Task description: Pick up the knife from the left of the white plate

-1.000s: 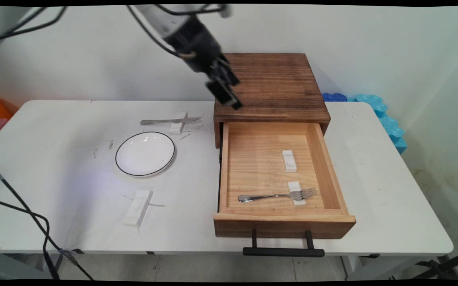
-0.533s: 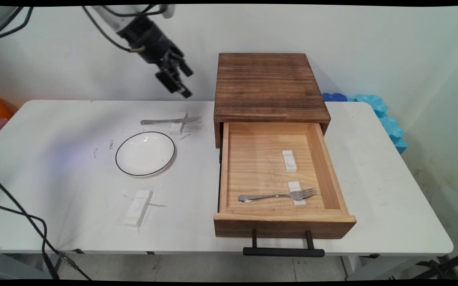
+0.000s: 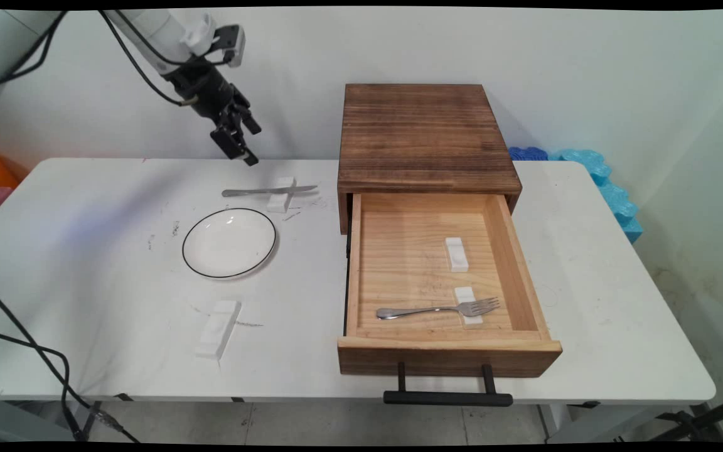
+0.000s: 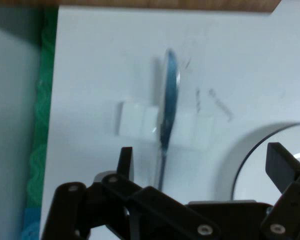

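My gripper (image 3: pixel 243 143) hangs open and empty above the table's far side, just behind and left of a metal knife (image 3: pixel 267 190). The knife lies across a small white rest (image 3: pixel 281 194). In the hand view the knife (image 4: pixel 168 102) and its rest (image 4: pixel 135 120) sit straight ahead between my two spread fingers, with the gripper (image 4: pixel 204 161) well above them. A white plate with a black rim (image 3: pixel 229 243) lies in front of the knife; its edge (image 4: pixel 260 150) shows at the right of the hand view.
A dark wooden box (image 3: pixel 427 135) stands right of the knife, its pale drawer (image 3: pixel 449 359) pulled out toward the near edge. Inside lie a fork (image 3: pixel 437 309) on a white rest (image 3: pixel 469 314) and another rest (image 3: pixel 457 253). A third rest (image 3: pixel 217 329) lies near the front left.
My gripper has swung left from over the wooden box's front corner and come down behind the knife. Nothing on the table has moved.
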Motion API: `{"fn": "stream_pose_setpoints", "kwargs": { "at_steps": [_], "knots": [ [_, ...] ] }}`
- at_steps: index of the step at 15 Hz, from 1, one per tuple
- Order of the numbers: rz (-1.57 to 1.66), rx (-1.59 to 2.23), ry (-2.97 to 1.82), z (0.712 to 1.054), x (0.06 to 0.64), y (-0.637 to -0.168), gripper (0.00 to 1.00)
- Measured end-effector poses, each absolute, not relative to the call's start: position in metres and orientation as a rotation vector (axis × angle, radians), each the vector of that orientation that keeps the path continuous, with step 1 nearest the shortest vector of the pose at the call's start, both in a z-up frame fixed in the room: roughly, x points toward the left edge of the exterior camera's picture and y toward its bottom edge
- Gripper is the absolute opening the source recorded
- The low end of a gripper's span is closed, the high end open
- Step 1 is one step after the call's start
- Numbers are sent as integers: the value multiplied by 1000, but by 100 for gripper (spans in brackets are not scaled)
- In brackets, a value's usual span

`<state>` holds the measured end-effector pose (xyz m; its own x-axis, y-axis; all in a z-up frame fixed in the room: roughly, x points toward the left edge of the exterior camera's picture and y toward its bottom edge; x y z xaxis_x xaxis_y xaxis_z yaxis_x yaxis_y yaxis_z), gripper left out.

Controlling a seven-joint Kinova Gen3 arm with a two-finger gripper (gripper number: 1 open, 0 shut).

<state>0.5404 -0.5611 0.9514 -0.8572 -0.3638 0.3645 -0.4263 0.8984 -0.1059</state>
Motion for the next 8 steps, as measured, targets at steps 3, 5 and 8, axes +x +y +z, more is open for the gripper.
{"fn": "stream_pose_setpoints", "kwargs": {
  "at_steps": [3,5,8],
  "knots": [
    [261,606,-2768,932,550,-573,100],
    [259,624,-2784,922,554,-579,100],
    [248,650,-2798,903,558,-589,100]
  ]
}}
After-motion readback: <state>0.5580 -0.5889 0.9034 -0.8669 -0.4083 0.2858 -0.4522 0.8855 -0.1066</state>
